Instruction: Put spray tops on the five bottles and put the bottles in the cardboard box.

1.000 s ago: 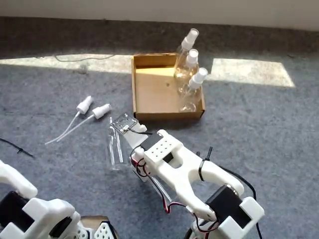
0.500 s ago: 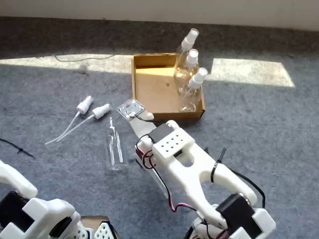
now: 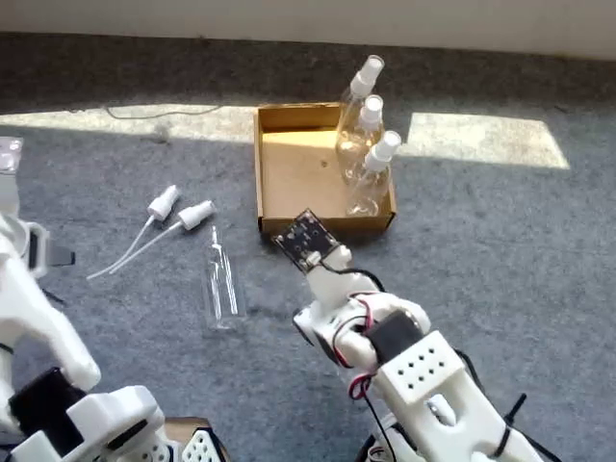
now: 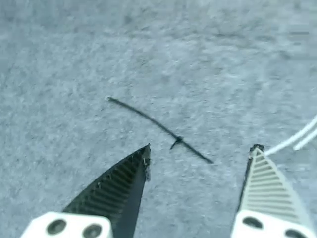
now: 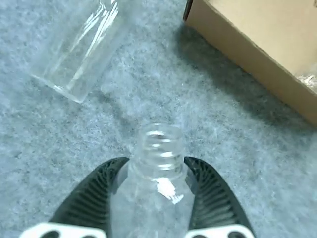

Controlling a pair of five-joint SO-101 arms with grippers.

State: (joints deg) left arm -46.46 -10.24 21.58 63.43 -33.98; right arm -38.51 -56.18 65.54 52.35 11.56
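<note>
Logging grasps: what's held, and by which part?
Right end effector grips an uncapped clear plastic bottle by its shoulder. Left end effector holds nothing.

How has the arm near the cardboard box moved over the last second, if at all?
Yes. The right gripper, shut on an uncapped bottle, has swung away from the lying bottle toward the cardboard box's near wall.
</note>
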